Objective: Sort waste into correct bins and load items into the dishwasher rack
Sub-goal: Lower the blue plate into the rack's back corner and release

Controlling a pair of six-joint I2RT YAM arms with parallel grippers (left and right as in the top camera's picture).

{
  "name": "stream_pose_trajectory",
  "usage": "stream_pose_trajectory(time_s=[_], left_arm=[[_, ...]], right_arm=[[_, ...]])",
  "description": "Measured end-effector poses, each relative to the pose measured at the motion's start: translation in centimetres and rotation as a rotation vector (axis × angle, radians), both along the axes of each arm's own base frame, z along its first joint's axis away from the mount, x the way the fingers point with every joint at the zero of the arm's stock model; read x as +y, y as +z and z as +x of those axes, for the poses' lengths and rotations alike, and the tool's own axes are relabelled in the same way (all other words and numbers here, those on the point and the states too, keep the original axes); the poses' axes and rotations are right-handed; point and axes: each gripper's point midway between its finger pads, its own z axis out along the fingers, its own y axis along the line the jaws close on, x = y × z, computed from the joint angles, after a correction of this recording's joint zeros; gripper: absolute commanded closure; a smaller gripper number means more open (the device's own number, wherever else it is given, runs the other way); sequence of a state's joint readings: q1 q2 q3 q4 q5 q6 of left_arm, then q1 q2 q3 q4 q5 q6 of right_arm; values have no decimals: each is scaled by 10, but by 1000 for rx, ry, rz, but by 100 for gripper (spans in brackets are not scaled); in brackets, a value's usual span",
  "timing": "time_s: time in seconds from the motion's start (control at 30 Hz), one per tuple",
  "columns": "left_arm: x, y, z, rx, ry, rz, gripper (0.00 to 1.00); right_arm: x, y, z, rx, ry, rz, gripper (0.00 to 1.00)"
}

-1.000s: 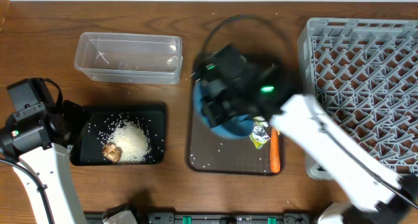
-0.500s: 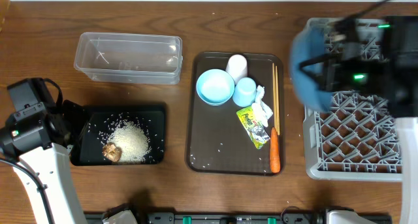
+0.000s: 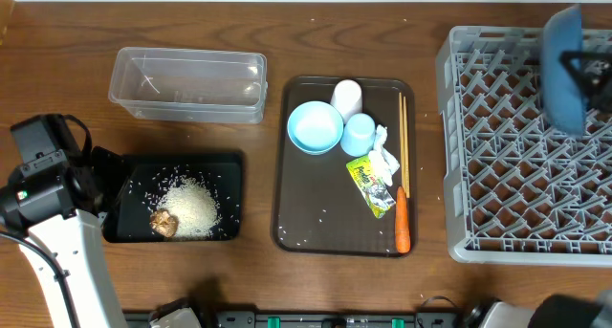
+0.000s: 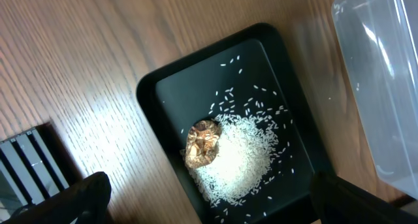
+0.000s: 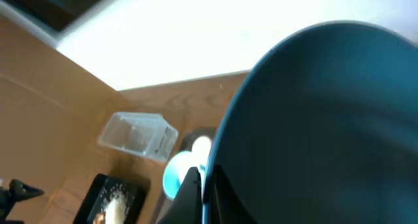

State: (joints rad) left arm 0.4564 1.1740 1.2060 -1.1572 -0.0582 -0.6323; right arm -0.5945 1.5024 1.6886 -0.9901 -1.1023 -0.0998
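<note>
Right gripper (image 5: 204,185) is clenched on the rim of the dark-blue plate (image 3: 564,65), which stands roughly edge-on. The dishwasher rack (image 3: 497,175) lies directly beneath it. The plate is blurred, so contact with the pegs cannot be judged. Left gripper (image 4: 215,209) is spread wide and empty. The black tray (image 4: 163,93) lies just ahead of its fingers and holds the white rice (image 4: 241,159) and the brown food lump (image 4: 201,142). The clear tub (image 3: 186,84) sits beyond this gripper. The carrot (image 3: 403,223), tissue (image 3: 385,159) and wrapper (image 3: 373,185) rest on the serving tray (image 3: 287,213), between the two grippers.
</note>
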Motion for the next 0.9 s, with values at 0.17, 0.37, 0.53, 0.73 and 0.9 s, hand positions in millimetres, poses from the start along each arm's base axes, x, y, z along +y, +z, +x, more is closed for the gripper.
stream_pose_trajectory(time_s=[0.17, 0.37, 0.53, 0.73, 0.9], left_arm=[[0, 0, 0, 0, 0, 0, 2], [0, 0, 0, 0, 0, 0, 2], [0, 0, 0, 0, 0, 0, 2], [0, 0, 0, 0, 0, 0, 2], [0, 0, 0, 0, 0, 0, 2]], right_arm=[[-21, -14, 33, -89, 85, 63, 99], [-31, -43, 58, -114, 188, 190, 99], [-38, -75, 70, -52, 210, 303, 99], [-40, -92, 76, -14, 218, 359, 99], [-30, -90, 78, 7, 239, 386, 99]])
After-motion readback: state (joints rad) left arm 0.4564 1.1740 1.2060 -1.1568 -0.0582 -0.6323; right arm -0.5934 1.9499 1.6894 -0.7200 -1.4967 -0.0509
